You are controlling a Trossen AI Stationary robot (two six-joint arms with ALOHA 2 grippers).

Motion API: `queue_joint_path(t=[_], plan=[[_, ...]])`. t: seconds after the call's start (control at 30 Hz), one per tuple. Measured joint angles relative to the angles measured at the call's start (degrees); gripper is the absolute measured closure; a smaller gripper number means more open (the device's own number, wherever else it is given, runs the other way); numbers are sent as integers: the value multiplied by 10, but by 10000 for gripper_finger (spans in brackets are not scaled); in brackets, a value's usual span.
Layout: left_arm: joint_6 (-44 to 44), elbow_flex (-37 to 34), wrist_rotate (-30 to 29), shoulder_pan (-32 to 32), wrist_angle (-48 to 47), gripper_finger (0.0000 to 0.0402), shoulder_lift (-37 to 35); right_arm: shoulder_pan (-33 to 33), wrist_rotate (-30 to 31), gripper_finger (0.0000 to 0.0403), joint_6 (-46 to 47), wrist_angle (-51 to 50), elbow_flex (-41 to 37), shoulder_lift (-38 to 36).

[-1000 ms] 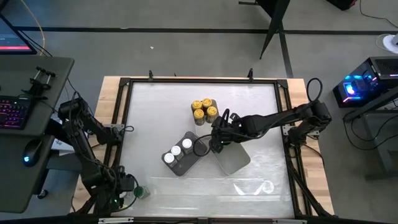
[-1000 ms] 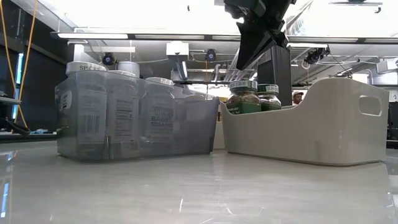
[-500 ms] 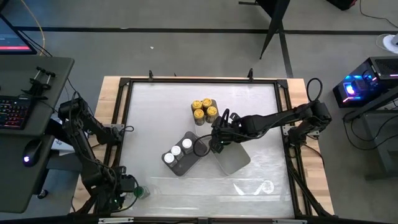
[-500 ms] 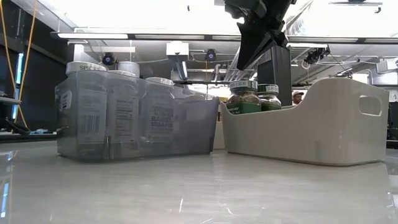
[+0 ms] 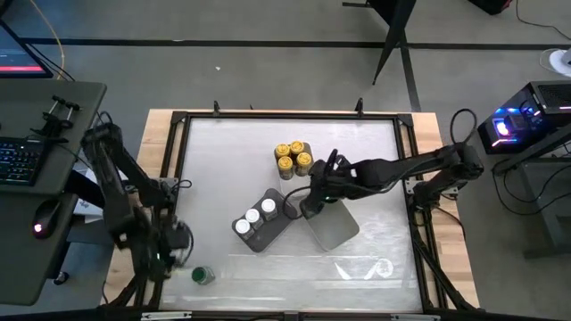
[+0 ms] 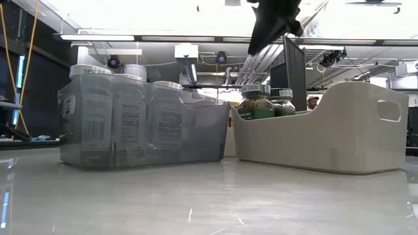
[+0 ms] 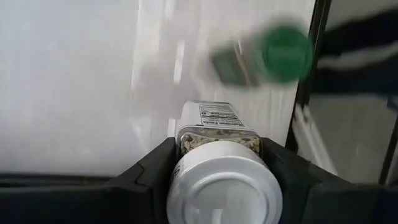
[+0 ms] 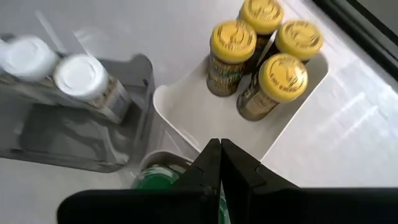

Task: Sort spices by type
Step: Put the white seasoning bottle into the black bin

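Mid-frame in the high view sit the grey tray (image 5: 266,223) with white-lidded jars (image 5: 254,217) and the white tray (image 5: 332,223), and the yellow-lidded jars (image 5: 293,159) cluster just above them. The right gripper (image 5: 314,201), fingers pressed together and empty, hovers over the white tray's left end. At lower left, the left gripper (image 5: 167,259) clamps a white-lidded jar (image 7: 222,180), and a green-lidded jar (image 5: 202,275) stands just beside it.

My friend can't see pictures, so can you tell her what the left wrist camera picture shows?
A white-lidded spice jar sits between the left gripper's two dark fingers, its lid toward the camera. Beyond it, a green-lidded jar stands upright, blurred, on the pale table near its dark edge frame.
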Motion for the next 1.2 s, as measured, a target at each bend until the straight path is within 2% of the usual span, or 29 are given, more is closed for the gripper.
queue_joint_path(t=[0.13, 0.23, 0.43, 0.57, 0.77, 0.97, 1.2], plan=[[62, 31, -60, 73, -41, 232, -55, 5, 21, 402, 1, -2, 0, -38], [148, 56, -91, 153, -44, 232, -61, 13, 53, 402, 0, 0, 1, -70], [378, 113, -91, 324, -5, 232, -1, 24, 96, 402, 1, -2, 1, -117], [505, 165, -88, 401, 64, 232, 50, 21, 110, 402, 1, -11, 1, -136], [654, 245, -60, 452, 160, 232, 109, 19, 153, 402, 16, -31, 1, -169], [762, 284, -32, 470, 228, 232, 166, 19, 163, 402, 20, -39, 1, -212], [882, 324, 16, 471, 235, 232, 256, 19, 165, 402, 39, -98, 1, -232]])
